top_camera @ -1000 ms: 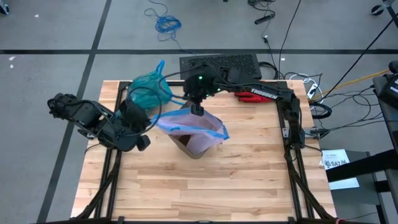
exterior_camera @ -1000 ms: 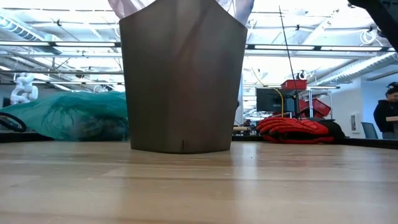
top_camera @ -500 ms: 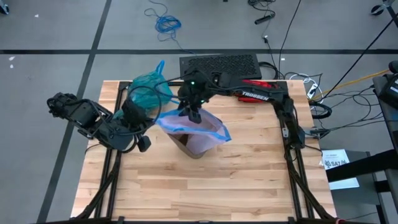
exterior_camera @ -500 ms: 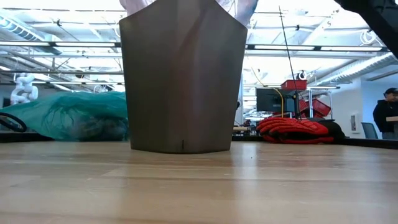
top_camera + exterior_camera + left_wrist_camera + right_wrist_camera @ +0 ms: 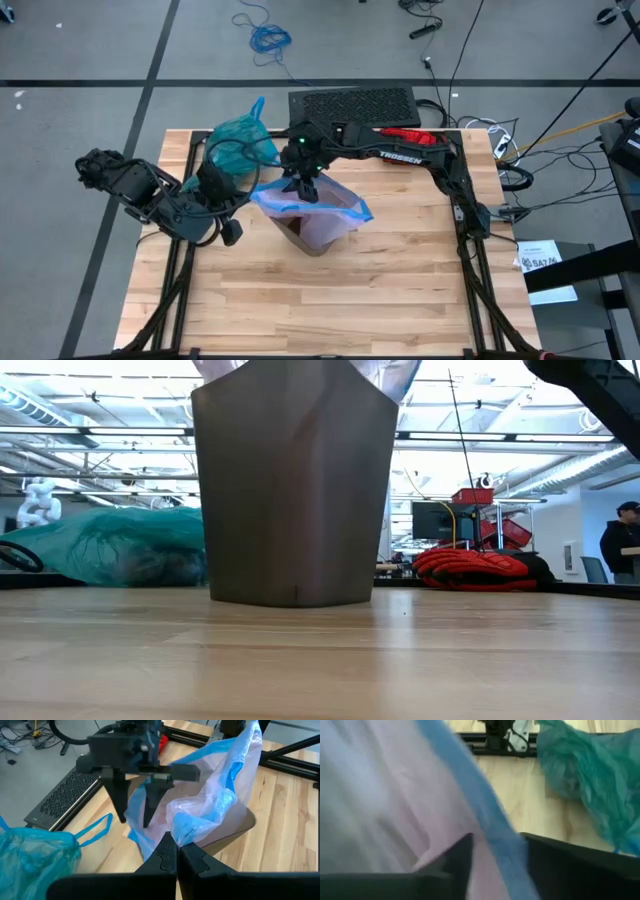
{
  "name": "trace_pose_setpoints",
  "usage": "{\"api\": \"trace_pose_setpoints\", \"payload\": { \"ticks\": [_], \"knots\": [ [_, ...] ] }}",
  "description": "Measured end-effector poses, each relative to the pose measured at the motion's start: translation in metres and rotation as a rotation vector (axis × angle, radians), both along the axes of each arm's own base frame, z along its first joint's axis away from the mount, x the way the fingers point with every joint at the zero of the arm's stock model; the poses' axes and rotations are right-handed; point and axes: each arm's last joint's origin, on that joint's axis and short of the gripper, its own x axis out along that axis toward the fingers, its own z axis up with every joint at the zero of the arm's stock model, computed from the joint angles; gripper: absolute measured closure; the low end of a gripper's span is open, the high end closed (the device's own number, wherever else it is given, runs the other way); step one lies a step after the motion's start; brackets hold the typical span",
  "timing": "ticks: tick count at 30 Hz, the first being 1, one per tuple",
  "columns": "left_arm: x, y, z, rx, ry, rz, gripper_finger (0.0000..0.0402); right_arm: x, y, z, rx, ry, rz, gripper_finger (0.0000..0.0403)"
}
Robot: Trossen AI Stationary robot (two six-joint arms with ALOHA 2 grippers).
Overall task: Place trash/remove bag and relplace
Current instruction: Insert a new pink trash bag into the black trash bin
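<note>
Left of the bin lies the removed teal bag. The left gripper pinches the pink replacement liner's blue hem; the right gripper hangs spread over the bin's far rim (1 edge unseated). Next, likely, stretching that hem over the rim.

Your light wooden plank table carries a brownish-grey tapered bin near its centre, lined with a pale pink-lilac translucent bag with a blue edge. A red-and-black glove lies towards the far right edge. Behind the table you have a black perforated panel; a blue cable coil lies on the floor.
</note>
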Motion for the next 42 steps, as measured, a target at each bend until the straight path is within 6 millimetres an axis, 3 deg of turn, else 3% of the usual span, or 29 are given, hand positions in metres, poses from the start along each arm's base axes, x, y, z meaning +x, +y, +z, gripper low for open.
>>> {"api": "trace_pose_setpoints", "payload": {
  "ticks": [3, 5, 17, 21, 34, 42],
  "knots": [
    [0.0, 0.0, 0.0, 0.001, 0.0, 0.001, 0.0402, -0.001, 0.004, 0.004, -0.044, -0.018, 0.017, 0.0336],
    [0.0, 0.0, 0.0, 0.007, -0.002, 0.006, 0.0402, -0.004, 0.004, 0.01, -0.062, -0.031, 0.019, 0.0383],
    [0.0, 0.001, -0.009, -0.008, -0.003, 0.091, 0.0402, -0.055, -0.024, 0.06, -0.135, -0.036, -0.159, 0.0402],
    [0.004, -0.003, -0.023, -0.021, 0.012, 0.126, 0.0402, -0.062, -0.031, 0.052, -0.094, 0.059, -0.195, 0.0403],
    [0.004, -0.024, -0.08, -0.086, 0.042, 0.247, 0.0402, -0.05, -0.056, 0.016, -0.086, 0.193, -0.237, 0.0403],
    [0.005, -0.02, -0.089, -0.07, 0.095, 0.265, 0.04, -0.046, -0.055, 0.01, -0.098, 0.198, -0.231, 0.0403]
  ]
}}
